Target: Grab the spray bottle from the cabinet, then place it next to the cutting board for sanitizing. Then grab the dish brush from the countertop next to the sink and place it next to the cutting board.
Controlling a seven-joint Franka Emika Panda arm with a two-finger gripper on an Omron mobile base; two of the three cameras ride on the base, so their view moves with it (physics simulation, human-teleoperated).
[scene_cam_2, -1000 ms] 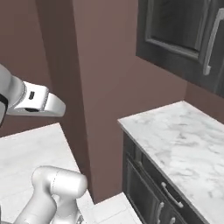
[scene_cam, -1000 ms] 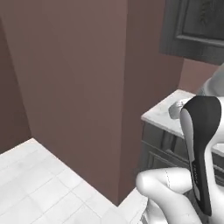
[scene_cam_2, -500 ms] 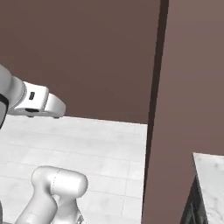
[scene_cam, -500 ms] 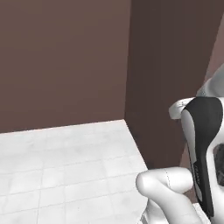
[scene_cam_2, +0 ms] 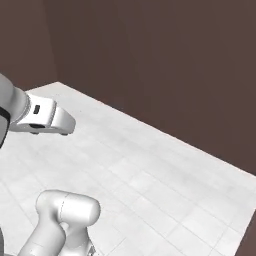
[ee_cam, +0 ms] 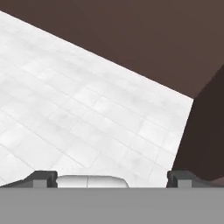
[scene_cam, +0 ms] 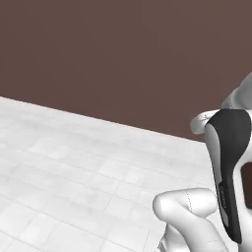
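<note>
Two dark fingertips (ee_cam: 43,178) stand far apart at the bottom of the hand view, so the claw (ee_cam: 111,179) is spread wide and grasps nothing. Between and beyond them lies a white tiled floor (ee_cam: 65,109) that runs up to a plain brown wall (ee_cam: 144,39); at the right of that view the wall turns an inner corner, and the darker face (ee_cam: 208,131) comes down to meet the floor's edge.

From the left base view the same pale tiles (scene_cam: 74,167) spread across the lower half, with the brown wall (scene_cam: 123,54) closing off everything above them. The white arm (scene_cam: 197,221) with its dark joint cover (scene_cam: 229,162) rises at the lower right corner.

From the right base view the tiled floor (scene_cam_2: 150,170) runs diagonally toward the wall (scene_cam_2: 160,65), which again meets a second face in a corner at the upper left. One white arm link (scene_cam_2: 42,115) reaches in from the left edge above the floor, and the rounded base joint (scene_cam_2: 67,212) sits at the lower left.

Where the spray bottle, cabinet, cutting board and dish brush are, these views do not tell.
</note>
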